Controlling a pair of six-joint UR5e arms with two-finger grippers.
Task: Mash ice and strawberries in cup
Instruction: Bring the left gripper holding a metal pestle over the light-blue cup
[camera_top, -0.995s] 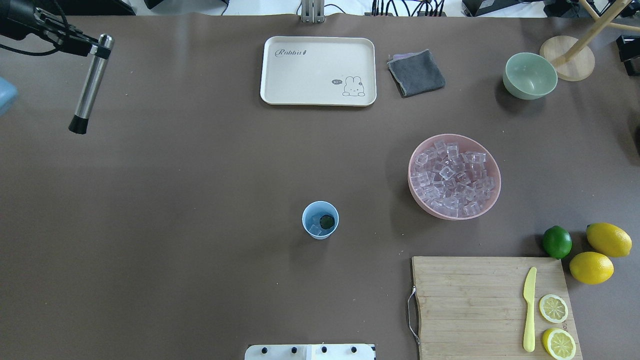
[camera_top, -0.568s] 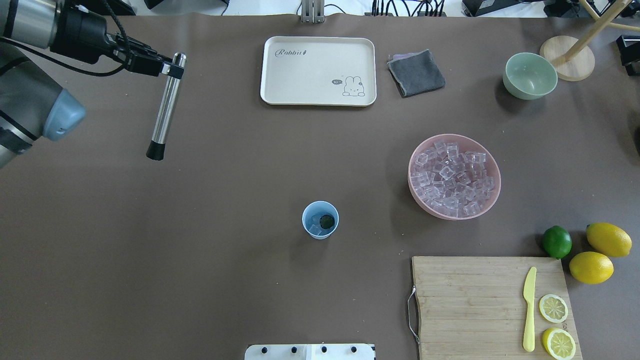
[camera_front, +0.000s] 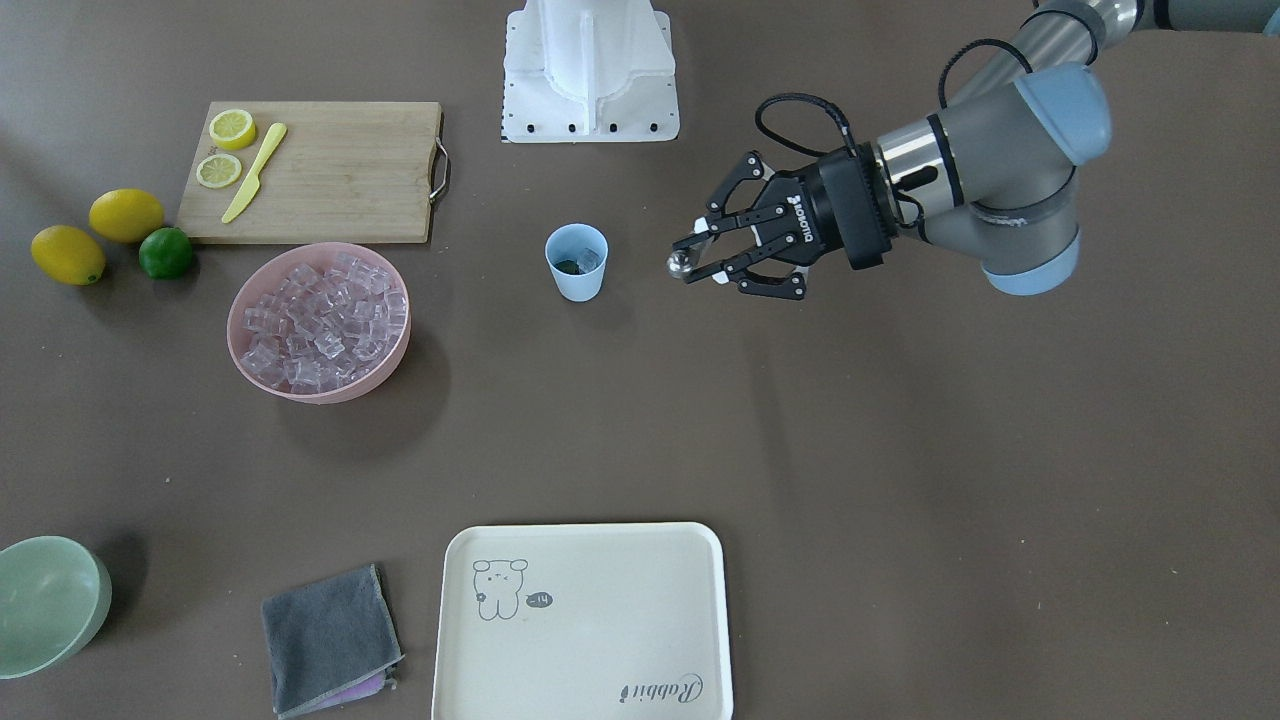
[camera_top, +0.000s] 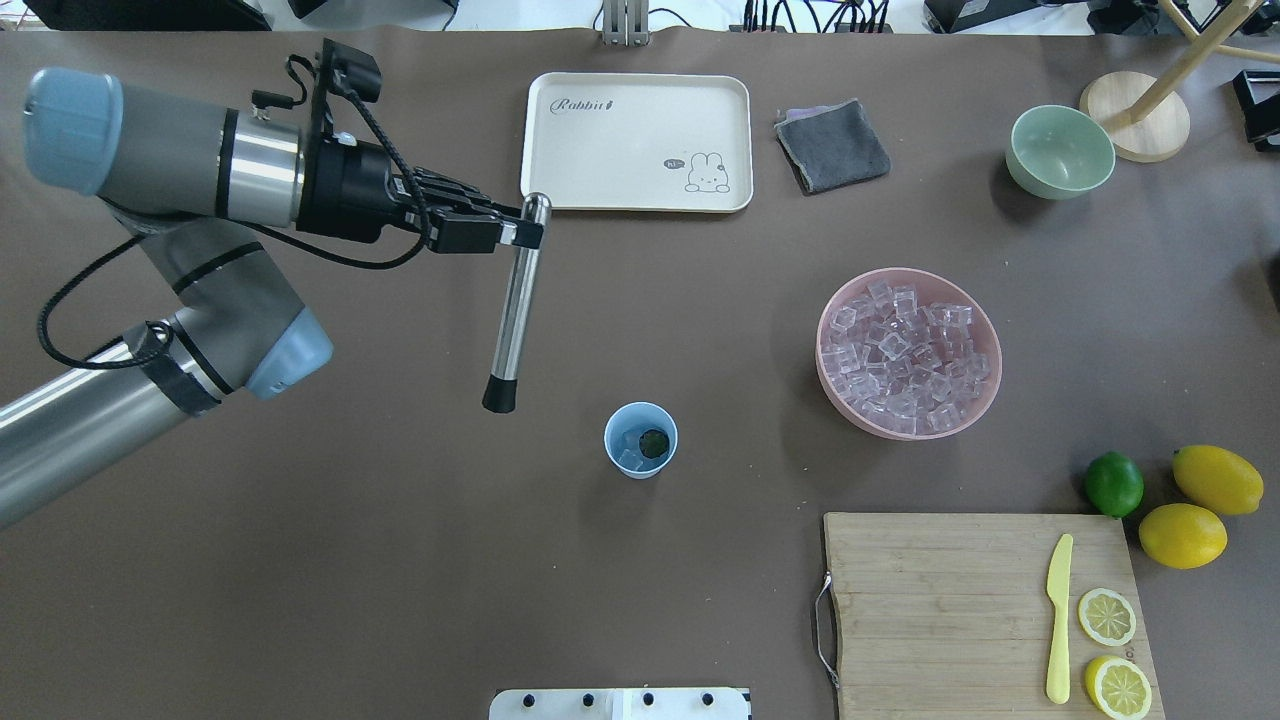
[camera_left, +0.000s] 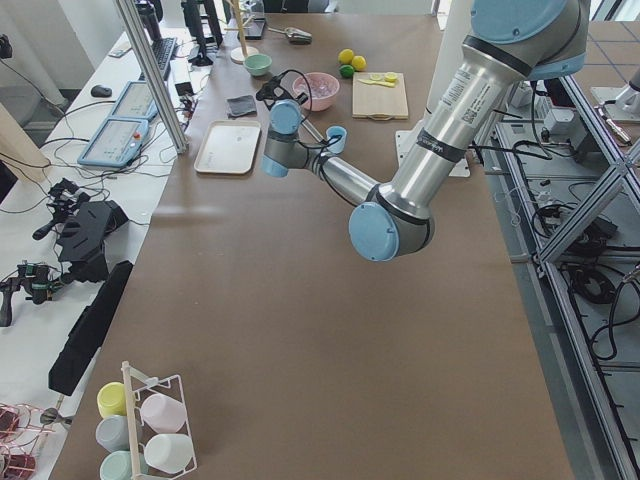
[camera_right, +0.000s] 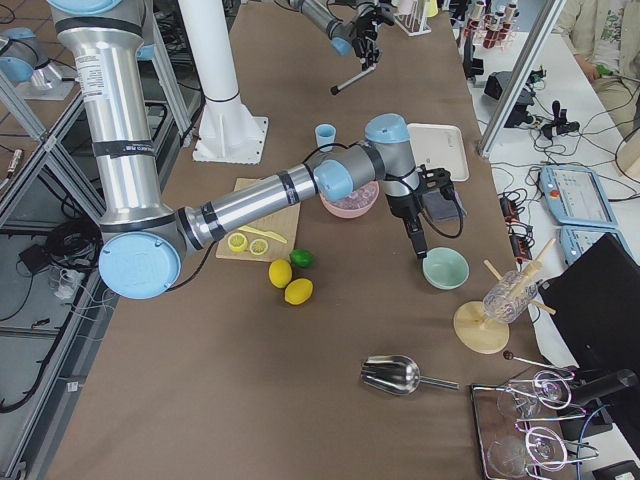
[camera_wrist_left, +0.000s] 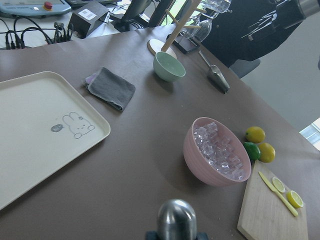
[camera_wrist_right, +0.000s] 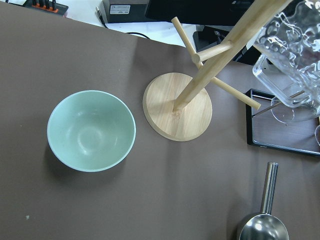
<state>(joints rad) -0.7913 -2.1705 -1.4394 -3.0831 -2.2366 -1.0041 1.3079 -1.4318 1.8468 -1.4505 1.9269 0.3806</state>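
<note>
The light blue cup (camera_top: 640, 440) stands mid-table with a dark strawberry (camera_top: 654, 442) and ice (camera_top: 628, 456) cubes inside. More ice (camera_top: 908, 355) fills the pink bowl (camera_top: 838, 400) to its right. My left gripper (camera_top: 520, 232) is shut on the top of a steel muddler (camera_top: 512, 310), which hangs down with its black tip left of the cup and above the table. In the front-facing view the left gripper (camera_front: 690, 262) sits right of the cup (camera_front: 577, 262). The right gripper (camera_right: 415, 235) hovers near the green bowl; I cannot tell whether it is open or shut.
A cream tray (camera_top: 636, 140) and a grey cloth (camera_top: 832, 145) lie at the far side. The green bowl (camera_top: 1060, 150) and a wooden stand (camera_top: 1135, 115) are far right. A cutting board (camera_top: 950, 600) with a knife and lemon slices, a lime (camera_top: 1113, 483) and lemons are near right.
The left arm has swung in from the far left edge toward the table's middle, carrying the muddler. Its tip is now close to the cup's left side.
</note>
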